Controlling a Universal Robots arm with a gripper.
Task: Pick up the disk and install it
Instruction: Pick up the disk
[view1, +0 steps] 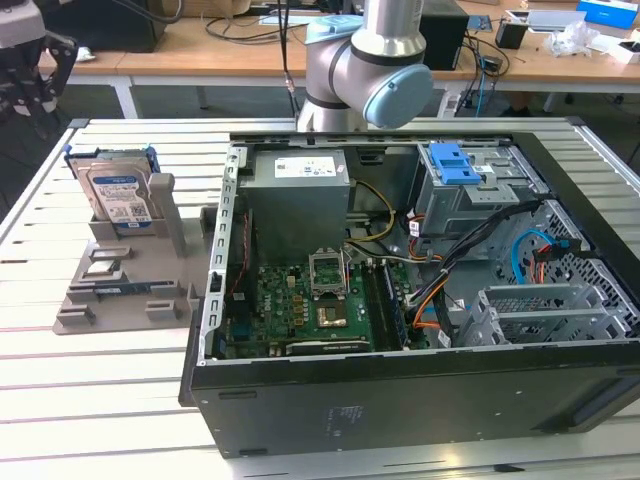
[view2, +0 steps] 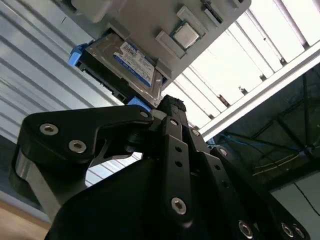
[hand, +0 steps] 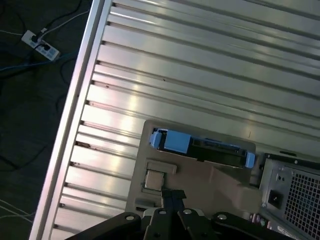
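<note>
Workstation with the disk not yet picked up. In the exterior view, the disk (view1: 115, 195) stands upright on edge in a slot of the grey holder (view1: 130, 295), at about 9 o'clock from the open computer case (view1: 400, 400). Its labelled face is turned toward the camera and its blue side rails are seen at both edges. Holder and case rest close together on the slatted metal table (view1: 90, 400). Inside the case, the grey power-supply box (view1: 300, 200) is seen at 12 o'clock of the motherboard (view1: 300, 305), and a blue-latched drive bay (view1: 455, 165) lies at about 2 o'clock. The robot arm (view1: 365, 60) is mounted behind the case, at 12 o'clock. In both wrist views the gripper (hand: 173, 194) is shown above the holder, clear of the disk, with its fingers (view2: 169, 103) drawn together and nothing held between them. A square chip (view2: 186, 34) is seated in a recess of the holder, just beside the disk.
</note>
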